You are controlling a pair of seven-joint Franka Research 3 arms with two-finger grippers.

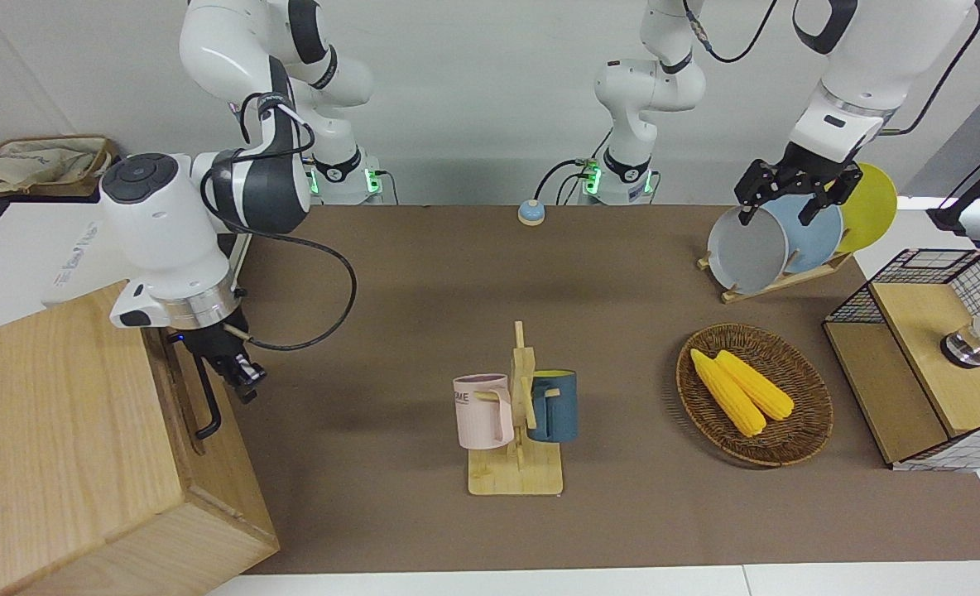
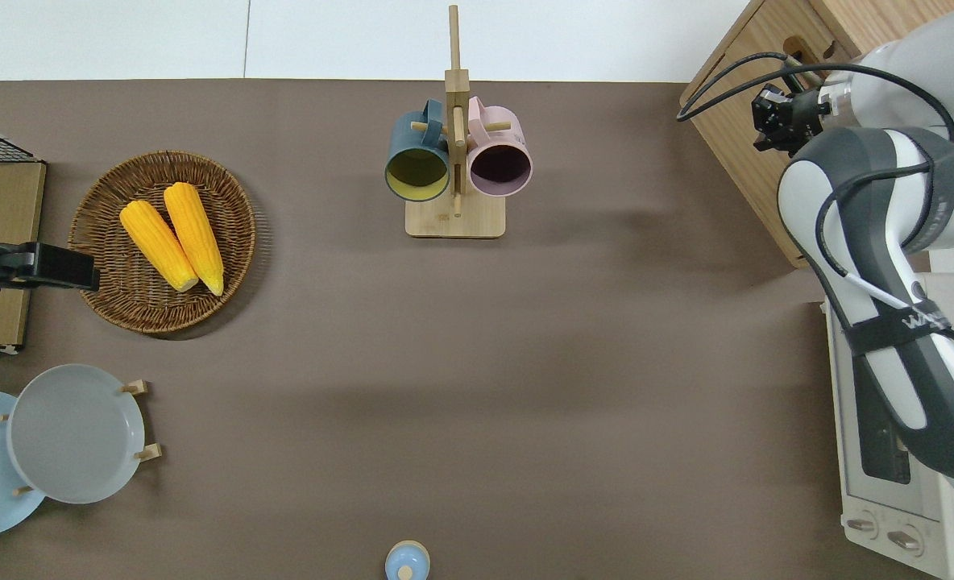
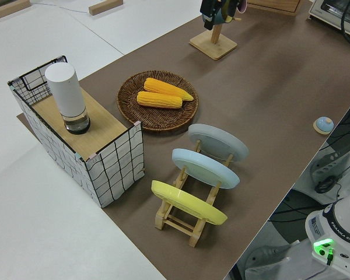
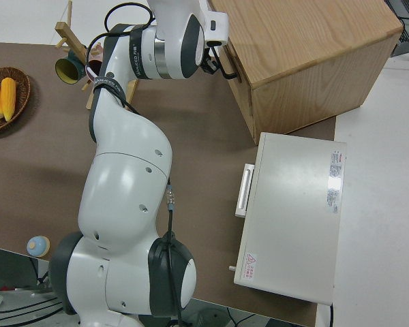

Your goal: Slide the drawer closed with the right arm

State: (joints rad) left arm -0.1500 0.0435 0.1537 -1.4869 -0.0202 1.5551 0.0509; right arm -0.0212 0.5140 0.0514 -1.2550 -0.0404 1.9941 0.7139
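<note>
The drawer [image 1: 177, 389] sits flush in the pale-wood cabinet [image 1: 60, 463] at the right arm's end of the counter [image 1: 424, 331], at nine o'clock in the front view. The right gripper [image 1: 237, 374] is at its black handle [image 1: 206, 401]; I cannot tell whether it is clenched. The left arm is parked.

You have the cabinet [image 1: 84, 447] at the table's [image 1: 424, 273] corner farthest from the robots, at the right arm's end. The toaster oven [image 4: 293, 218] sits beside it, nearer the robots. The mug stand [image 1: 516, 430] is mid-table toward the edge farthest from the robots. The basket [image 1: 796, 439] holds two corn cobs [image 1: 740, 391], with the plate rack [image 1: 775, 281] nearer the robots and the mesh box [image 1: 929, 356] at the left arm's edge.
</note>
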